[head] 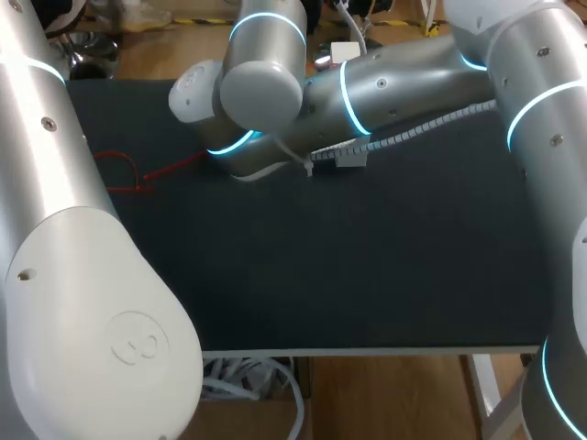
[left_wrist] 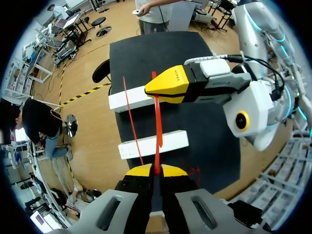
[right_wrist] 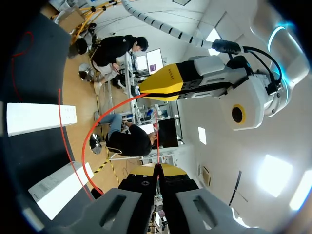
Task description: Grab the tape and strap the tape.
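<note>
The red tape is a thin, light, limp ribbon, probably smooth enough to slip, with a loose tail lying at the upper left of the head view on the black table. The left gripper pinches 1 end between nearly closed yellow tips and the right gripper pinches the other, the span running between them above 2 white blocks. Holds are judged safest flat across the ribbon's faces near its ends, under gentle tension only.
</note>
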